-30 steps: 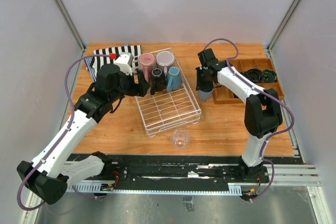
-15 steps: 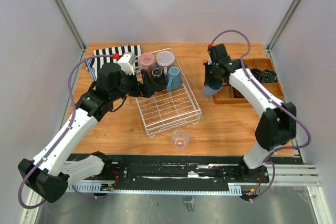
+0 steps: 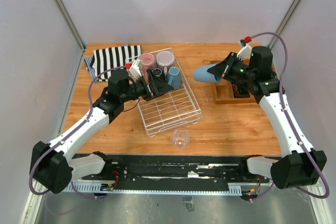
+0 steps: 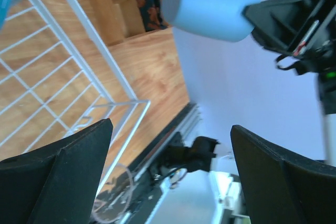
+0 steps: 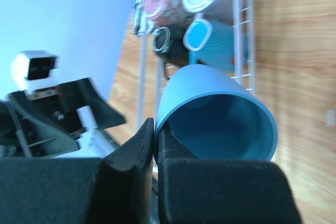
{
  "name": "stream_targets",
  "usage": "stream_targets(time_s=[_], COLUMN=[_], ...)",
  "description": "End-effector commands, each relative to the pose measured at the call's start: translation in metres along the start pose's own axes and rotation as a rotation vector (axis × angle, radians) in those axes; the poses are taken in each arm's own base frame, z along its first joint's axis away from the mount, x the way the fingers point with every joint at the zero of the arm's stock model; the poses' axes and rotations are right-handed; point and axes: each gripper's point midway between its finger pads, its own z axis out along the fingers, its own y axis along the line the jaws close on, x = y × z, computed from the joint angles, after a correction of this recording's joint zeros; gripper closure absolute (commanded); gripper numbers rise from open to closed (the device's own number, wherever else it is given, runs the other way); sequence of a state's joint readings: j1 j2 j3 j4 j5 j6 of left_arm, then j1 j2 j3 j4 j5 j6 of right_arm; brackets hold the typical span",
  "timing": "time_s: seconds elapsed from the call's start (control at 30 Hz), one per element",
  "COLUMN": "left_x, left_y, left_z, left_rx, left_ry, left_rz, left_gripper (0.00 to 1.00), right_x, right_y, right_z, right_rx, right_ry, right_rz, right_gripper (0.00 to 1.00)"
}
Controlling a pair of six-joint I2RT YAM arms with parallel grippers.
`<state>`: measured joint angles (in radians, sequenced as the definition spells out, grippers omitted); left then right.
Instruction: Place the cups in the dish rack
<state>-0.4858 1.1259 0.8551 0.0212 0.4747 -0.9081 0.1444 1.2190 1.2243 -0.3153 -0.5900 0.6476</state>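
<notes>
The white wire dish rack (image 3: 176, 109) lies mid-table. At its far end stand a pink cup (image 3: 147, 61), a grey-lilac cup (image 3: 165, 57), a dark mug (image 3: 156, 75) and a light blue cup (image 3: 174, 77). My right gripper (image 3: 221, 72) is shut on the rim of a blue cup (image 3: 205, 73), held in the air on its side, right of the rack. In the right wrist view one finger is inside the blue cup (image 5: 210, 114) and one outside. My left gripper (image 3: 158, 84) hangs open beside the dark mug, holding nothing. A clear glass (image 3: 180, 138) stands on the table in front of the rack.
A brown wooden compartment tray (image 3: 227, 96) with dark items sits at the right, below my right arm. A black-and-white striped cloth (image 3: 112, 56) lies at the back left. Grey walls close in the table on both sides.
My right gripper closed on the blue cup beside the wooden tray, then lifted it and tipped it sideways. My left gripper opened wider and its arm moved further in over the rack.
</notes>
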Motion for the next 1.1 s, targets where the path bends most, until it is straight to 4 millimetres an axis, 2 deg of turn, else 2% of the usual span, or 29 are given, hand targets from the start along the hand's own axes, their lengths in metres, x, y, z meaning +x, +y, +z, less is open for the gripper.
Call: stream_targets(time_s=[0.0,0.1,0.27,0.77,1.07], left_x=[-0.016,-0.022,-0.032,-0.051,-0.064], left_y=[-0.047,-0.055,-0.067,-0.06,-0.065], left_z=[0.005,0.012,0.018,0.029,0.029], left_rx=[0.221,0.28,0.363,0.311,0.358], left_ry=[-0.026,-0.028,-0.036,-0.111,-0.178], left_rz=[-0.118,-0.174,-0.258,-0.29,-0.312], left_gripper=[0.0,0.0,0.0,0.0,0.0], right_x=[0.0,-0.001,-0.001,0.006,0.021], right_y=[0.052,0.066,0.075,0.109,0.115], right_z=[-0.006,-0.011,-0.013,-0.001,0.011], right_rx=[-0.304,-0.395,-0.477,-0.6,-0.612], right_ry=[0.023,0.009,-0.005,0.013,0.043], right_rz=[0.119,0.164,0.23,0.299,0.327], right_gripper=[0.99,0.99,0.99,0.99,0.99])
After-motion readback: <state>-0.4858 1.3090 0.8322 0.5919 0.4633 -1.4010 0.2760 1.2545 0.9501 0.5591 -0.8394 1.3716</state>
